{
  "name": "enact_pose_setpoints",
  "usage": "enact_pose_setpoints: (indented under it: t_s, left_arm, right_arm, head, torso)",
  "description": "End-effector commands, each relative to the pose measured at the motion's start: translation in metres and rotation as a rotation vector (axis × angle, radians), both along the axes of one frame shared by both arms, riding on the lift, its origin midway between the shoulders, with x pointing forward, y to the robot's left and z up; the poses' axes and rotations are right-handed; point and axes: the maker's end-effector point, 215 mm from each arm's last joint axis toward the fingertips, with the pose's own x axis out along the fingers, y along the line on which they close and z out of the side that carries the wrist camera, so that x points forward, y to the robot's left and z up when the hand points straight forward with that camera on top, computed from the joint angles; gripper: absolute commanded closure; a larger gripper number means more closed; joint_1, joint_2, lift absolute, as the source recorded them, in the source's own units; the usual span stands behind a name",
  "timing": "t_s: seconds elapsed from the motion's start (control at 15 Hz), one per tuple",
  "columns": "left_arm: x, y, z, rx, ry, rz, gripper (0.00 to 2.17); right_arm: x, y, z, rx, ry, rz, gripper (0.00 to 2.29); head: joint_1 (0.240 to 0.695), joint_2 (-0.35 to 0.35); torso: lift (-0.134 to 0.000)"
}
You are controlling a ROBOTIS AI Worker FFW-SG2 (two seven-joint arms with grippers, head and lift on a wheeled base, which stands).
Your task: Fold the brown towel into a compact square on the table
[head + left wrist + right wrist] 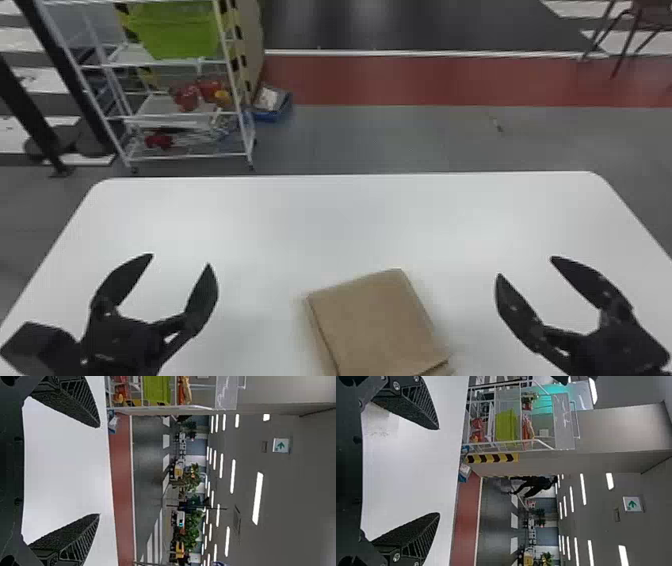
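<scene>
The brown towel (375, 325) lies folded into a layered, roughly square stack at the table's near edge, slightly turned, its lower end cut off by the head view's bottom edge. Left of it, apart from the towel, my left gripper (180, 258) is open over the white table with nothing between its fingers. On the towel's other side my right gripper (525, 266) is open too and holds nothing. In the left wrist view the left gripper (99, 470) has its fingers spread wide; in the right wrist view the right gripper (439, 471) stands equally wide.
The white table (325, 220) spreads beyond the towel and both grippers, with rounded far corners. Past its far edge, on the floor, stand a white wire shelf (185, 116) with a green bin (175, 32) and a small blue box (272, 102). A chair (645, 20) is at the far right.
</scene>
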Motion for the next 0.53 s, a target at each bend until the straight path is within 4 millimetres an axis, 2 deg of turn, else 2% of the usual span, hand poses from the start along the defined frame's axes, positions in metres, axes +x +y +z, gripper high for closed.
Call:
enact_pose_setpoints:
  t_s: [0.0, 0.2, 0.47]
  left_arm:
    - [-0.009, 0.014, -0.007, 0.015, 0.028, 0.023, 0.08]
    - [-0.017, 0.026, -0.009, 0.028, 0.046, 0.031, 0.08]
    - [-0.02, 0.027, -0.008, 0.026, 0.058, 0.02, 0.08]
  right_arm:
    - [-0.002, -0.001, 0.001, 0.021, 0.002, -0.01, 0.13]
    - [0.002, 0.008, 0.005, 0.021, 0.004, -0.039, 0.13]
    - [0.001, 0.016, -0.008, 0.014, 0.071, -0.056, 0.13]
  head:
    - [0.695, 0.033]
    - [0.695, 0.054]
    - [0.695, 0.091]
  torso:
    - [-0.122]
    - [-0.122]
    - [-0.122]
